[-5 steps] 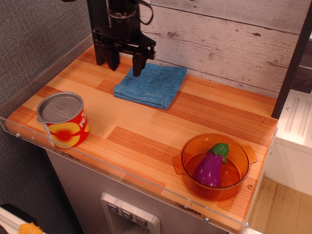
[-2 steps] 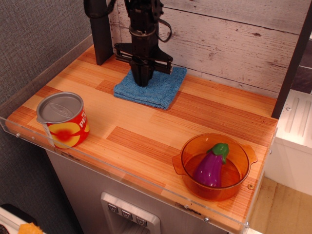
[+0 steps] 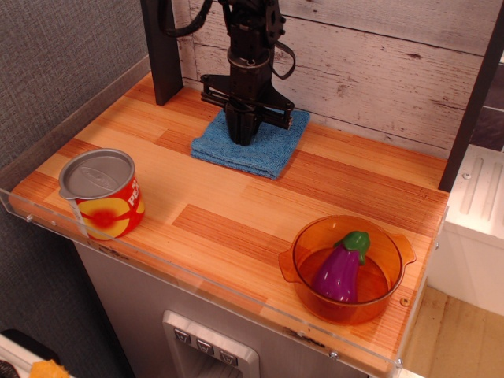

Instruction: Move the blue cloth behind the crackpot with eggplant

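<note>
Dragging the cloth (image 3: 264, 150) well means keeping a firm pinch on it. It lies flat at the table's (image 3: 236, 197) eleven o'clock, by the back wall. The gripper (image 3: 242, 135) stands upright on its middle, fingers drawn together, seemingly nipping the terry. The pot (image 3: 302, 260), eggplant (image 3: 340, 272) inside, sits at five o'clock; aim for bare wood at its twelve. The can (image 3: 102, 195), at eight o'clock, lies clear of that path.

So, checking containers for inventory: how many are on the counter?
2: the can at front left, and the orange pot at front right, holding the eggplant.
</note>
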